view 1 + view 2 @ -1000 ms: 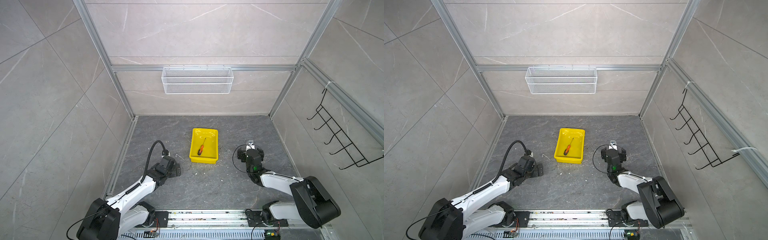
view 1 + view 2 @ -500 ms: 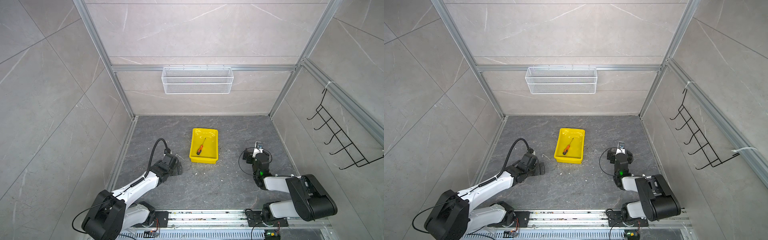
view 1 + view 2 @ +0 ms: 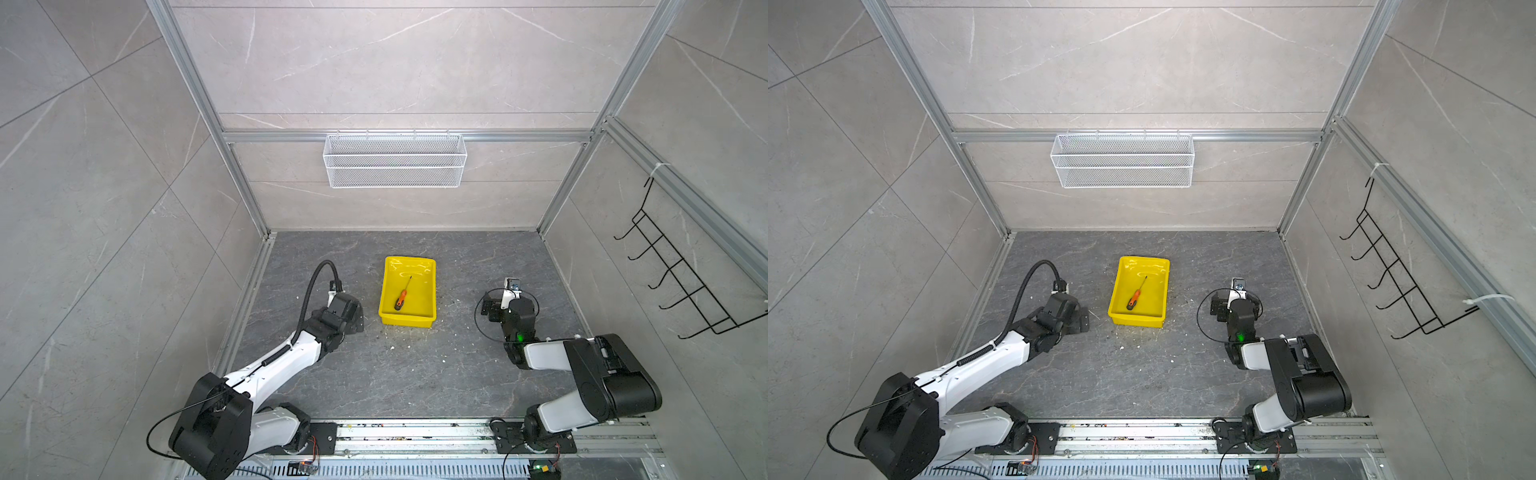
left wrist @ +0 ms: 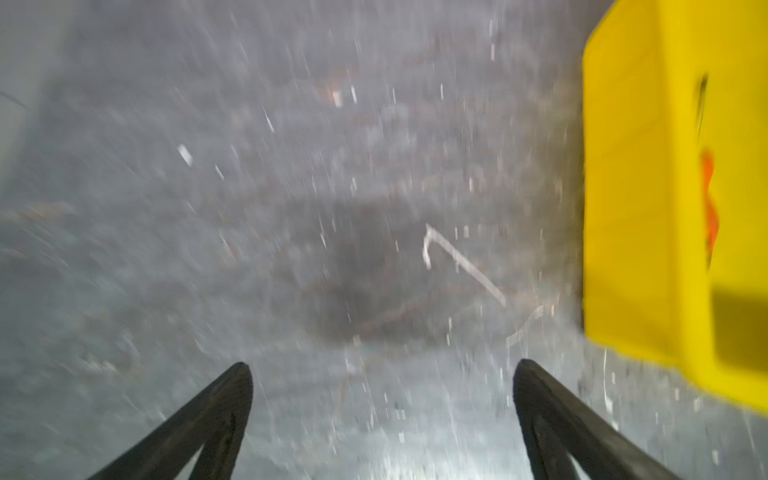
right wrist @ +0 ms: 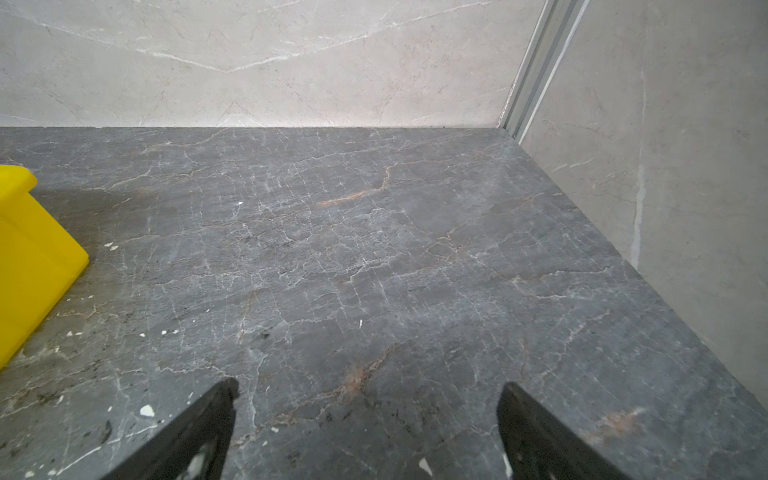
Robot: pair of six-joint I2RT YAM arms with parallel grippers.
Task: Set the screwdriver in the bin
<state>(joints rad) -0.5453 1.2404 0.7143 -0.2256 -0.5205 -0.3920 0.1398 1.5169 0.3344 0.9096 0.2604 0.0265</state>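
Inside the yellow bin (image 3: 407,322), which stands in the middle of the dark stone floor (image 5: 374,249), the screwdriver (image 3: 401,296) lies flat on the bottom. Its thin shaft points toward the back wall and its black butt end lies near the bin's front wall. Nothing touches it.

The left gripper (image 4: 382,365) has its jaws spread wide. Between the two black fingers (image 4: 224,399) only floor with small white crumbs (image 4: 185,154) and a thin hooked piece lying on it is seen, so it holds nothing. This wrist picture is blurred, but the outer wall of the bin shows just beside the gripper, and a strip of the orange handle is seen over the rim.

The right gripper (image 5: 368,384) is spread wide as well and is empty, with only floor between its fingers. It faces the back wall, and one corner of the bin shows at the edge of its wrist view.

In both top views the left arm reaches low and long from its base at the front, and its wrist ends close to the near left corner of the bin. The right arm is folded, with the elbow close to its base and the wrist to the right of the bin, well apart from it.
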